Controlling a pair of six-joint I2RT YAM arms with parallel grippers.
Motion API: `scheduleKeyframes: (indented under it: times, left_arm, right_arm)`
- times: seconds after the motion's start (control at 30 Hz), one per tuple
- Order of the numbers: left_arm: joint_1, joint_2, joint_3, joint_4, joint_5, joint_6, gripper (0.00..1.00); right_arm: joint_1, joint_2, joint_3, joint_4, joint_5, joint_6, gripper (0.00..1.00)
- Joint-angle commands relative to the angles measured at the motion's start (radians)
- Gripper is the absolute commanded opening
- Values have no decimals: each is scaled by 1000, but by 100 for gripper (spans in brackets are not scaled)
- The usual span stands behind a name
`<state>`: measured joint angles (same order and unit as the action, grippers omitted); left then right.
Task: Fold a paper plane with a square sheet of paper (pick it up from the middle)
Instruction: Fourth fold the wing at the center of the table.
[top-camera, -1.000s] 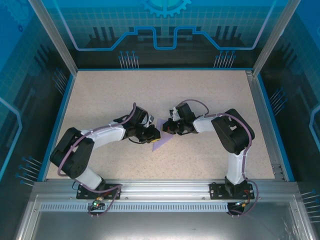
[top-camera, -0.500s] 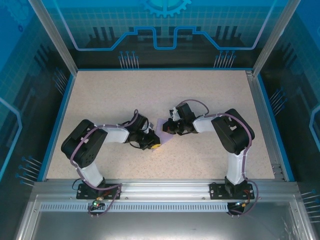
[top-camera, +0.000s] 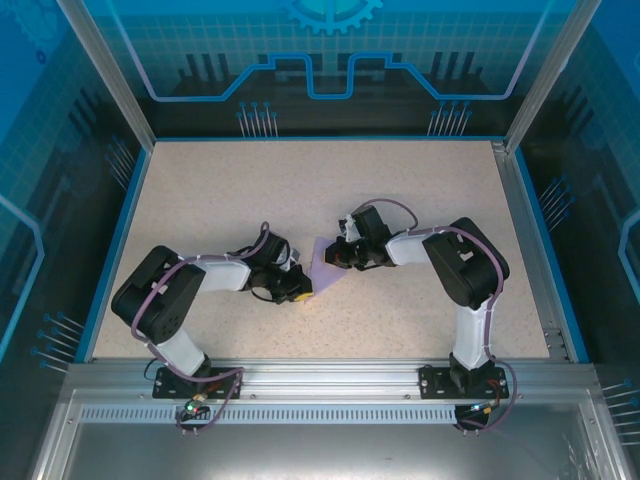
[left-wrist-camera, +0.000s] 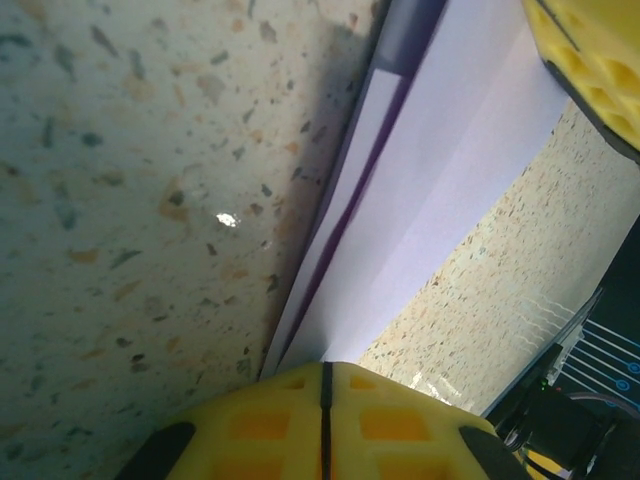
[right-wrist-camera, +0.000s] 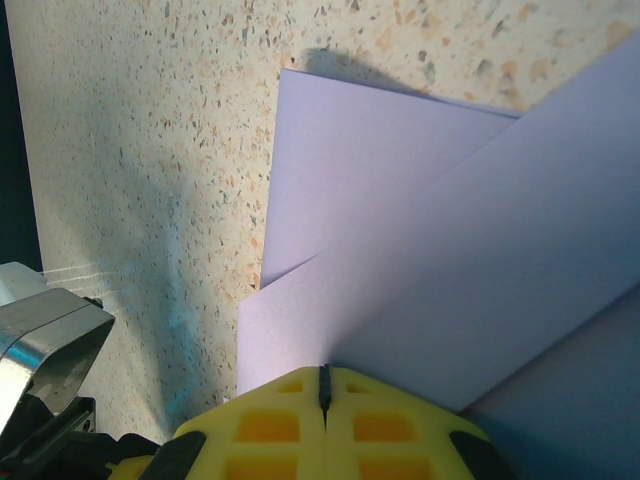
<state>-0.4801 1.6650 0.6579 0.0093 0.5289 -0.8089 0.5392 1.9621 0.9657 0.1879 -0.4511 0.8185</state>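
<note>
That lavender sheet of paper sat around the middle of the counter, already partly folded and not a flat square anymore. Up close it was plain and unmarked, two layers overlapping, with the front one cutting diagonally across a flap behind it. Along one side the folded edges were stacked thin and lifted a bit, throwing a shadow underneath.
</note>
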Motion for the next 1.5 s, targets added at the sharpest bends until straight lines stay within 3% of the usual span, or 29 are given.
scheduleKeyframes:
  times: [0.0,0.77,1.03,1.33,1.47]
  left_arm:
    - [10,21,-46,-162,-51,33,10]
    - [7,-105,-1,-348,-80,219,11]
    - [6,-210,8,-263,-54,156,15]
    - [-15,-91,82,-147,33,110,21]
    - [-18,-52,65,-204,55,157,22]
  right_arm:
    - [2,57,-24,-123,96,-30,4]
    - [2,52,-17,-139,102,-33,4]
    - [1,49,-18,-137,104,-32,4]
    - [2,54,-14,-140,102,-31,4]
    - [2,48,-17,-143,100,-32,4]
